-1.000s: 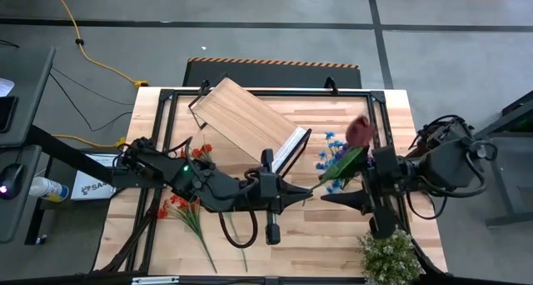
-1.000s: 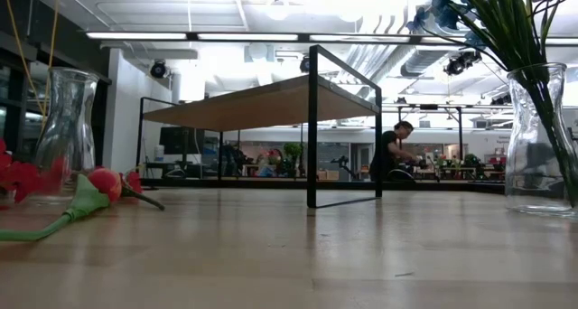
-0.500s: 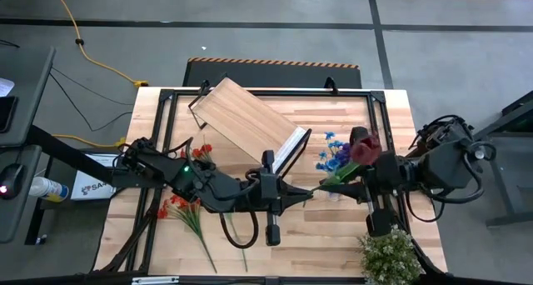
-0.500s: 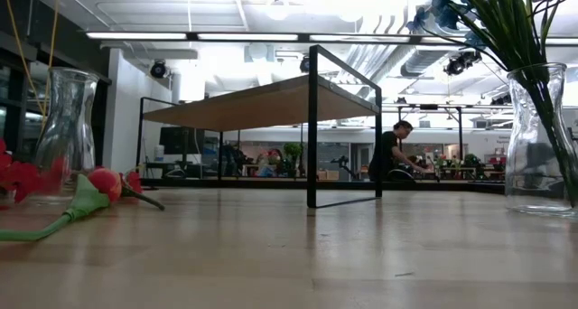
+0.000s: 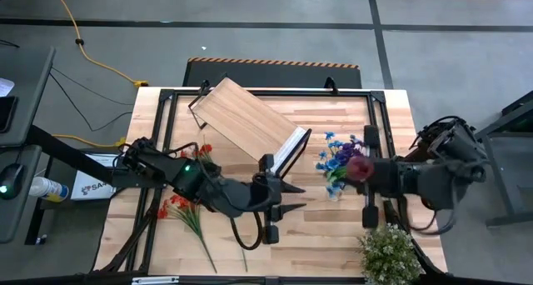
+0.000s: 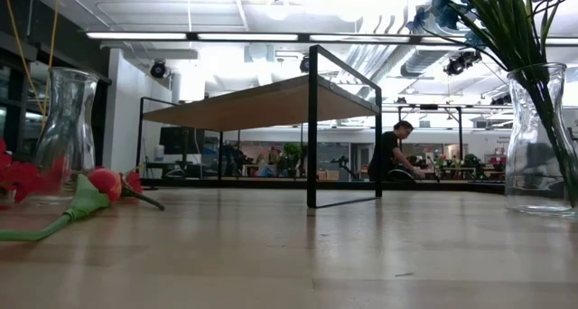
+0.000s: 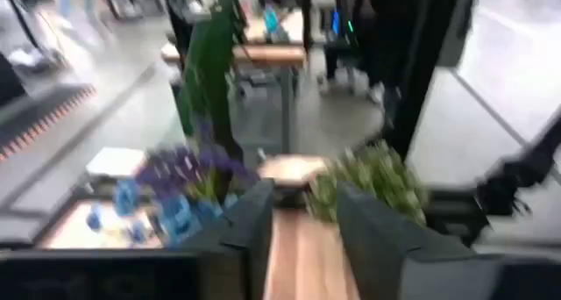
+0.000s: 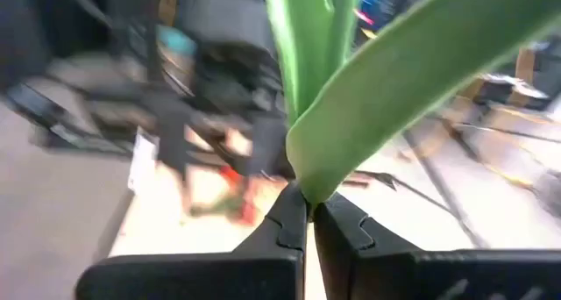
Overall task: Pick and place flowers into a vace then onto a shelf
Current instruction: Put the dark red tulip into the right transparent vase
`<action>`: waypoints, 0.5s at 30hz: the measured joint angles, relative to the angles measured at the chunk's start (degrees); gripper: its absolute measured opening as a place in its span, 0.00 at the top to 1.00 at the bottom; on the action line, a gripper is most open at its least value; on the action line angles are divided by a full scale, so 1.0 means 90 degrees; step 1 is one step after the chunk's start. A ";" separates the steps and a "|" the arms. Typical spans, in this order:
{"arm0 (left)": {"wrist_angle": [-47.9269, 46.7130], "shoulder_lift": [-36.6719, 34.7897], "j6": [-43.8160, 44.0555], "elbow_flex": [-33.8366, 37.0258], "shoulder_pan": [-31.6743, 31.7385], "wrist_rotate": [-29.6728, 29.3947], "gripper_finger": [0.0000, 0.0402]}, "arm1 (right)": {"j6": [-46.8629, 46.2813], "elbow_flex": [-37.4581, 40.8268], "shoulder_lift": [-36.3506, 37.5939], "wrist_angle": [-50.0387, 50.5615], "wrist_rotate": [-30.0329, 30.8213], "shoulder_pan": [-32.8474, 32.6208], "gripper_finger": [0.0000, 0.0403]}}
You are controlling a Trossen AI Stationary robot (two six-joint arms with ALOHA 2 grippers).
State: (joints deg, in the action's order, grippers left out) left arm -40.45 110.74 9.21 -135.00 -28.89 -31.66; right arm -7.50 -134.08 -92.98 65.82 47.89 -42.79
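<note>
**Right gripper pinches the dark pink rose above the vase**

The right gripper (image 8: 307, 214) has its fingers pressed together on the green stem and leaf of the dark pink rose (image 5: 359, 167). In the high view the rose's bloom sits just ahead of that gripper, directly beside the blue and purple blooms (image 5: 335, 158) that already stand in the glass vase (image 6: 540, 137).

The left gripper (image 7: 300, 214) hovers over the middle of the worktop (image 5: 316, 227) with its fingers spread and nothing between them. Ahead of it lie the blue and purple blooms and the bushy green plant (image 5: 390, 253); the shelf (image 5: 242, 128) stands just beyond it, tilted on the worktop.

Behind the left arm, the red sprays (image 5: 185, 210) lie flat on the worktop. In the low view, a red tulip (image 6: 95, 190) lies beside a second, empty glass vase (image 6: 66, 133). A person (image 6: 390, 151) shows in the room beyond.
</note>
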 joint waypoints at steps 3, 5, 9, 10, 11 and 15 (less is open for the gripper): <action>-0.0596 0.0000 0.0367 0.0000 -0.0012 0.0003 0.49 | -0.0656 -0.0002 0.0010 0.0883 0.0203 -0.0112 1.00; -0.0973 0.0000 0.0631 0.0000 -0.0005 -0.0001 0.45 | -0.1198 -0.0001 0.0009 0.1496 0.0211 -0.0198 1.00; -0.1663 0.0000 0.1166 0.0000 0.0000 -0.0066 0.40 | -0.2177 0.0000 0.0008 0.2434 0.0192 -0.0465 1.00; -0.1817 0.0000 0.1281 0.0000 -0.0002 -0.0075 0.40 | -0.2379 -0.0001 0.0008 0.2590 0.0190 -0.0535 1.00; -0.1938 0.0000 0.1379 0.0000 -0.0002 -0.0075 0.40 | -0.2561 0.0000 0.0008 0.2689 0.0190 -0.0624 1.00; -0.2320 0.0000 0.1697 0.0000 -0.0002 -0.0085 0.41 | -0.2693 -0.0002 0.0008 0.2677 0.0286 -0.1054 1.00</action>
State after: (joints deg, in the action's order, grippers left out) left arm -61.33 110.74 24.49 -135.00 -28.91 -32.42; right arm -31.73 -134.10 -92.90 89.91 50.46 -52.28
